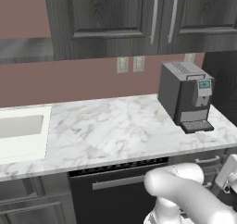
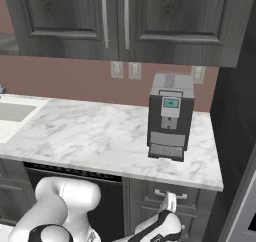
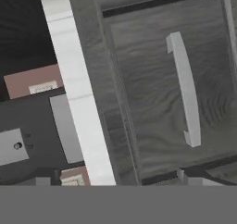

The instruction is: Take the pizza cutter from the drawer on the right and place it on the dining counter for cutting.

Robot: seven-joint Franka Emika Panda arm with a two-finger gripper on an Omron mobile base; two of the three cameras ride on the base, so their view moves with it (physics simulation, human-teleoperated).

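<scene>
One drawer front with a silver handle sits shut right in front of the gripper, whose jaws are spread wide with nothing in them. Up top, a coffee machine stands near the right end of the marble worktop, sink at the left end. Can't tell where the pizza cutter is.

end effector low, wide open

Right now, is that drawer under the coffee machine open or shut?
Shut: the drawer front sits flush with the cabinet, handle untouched.
</scene>
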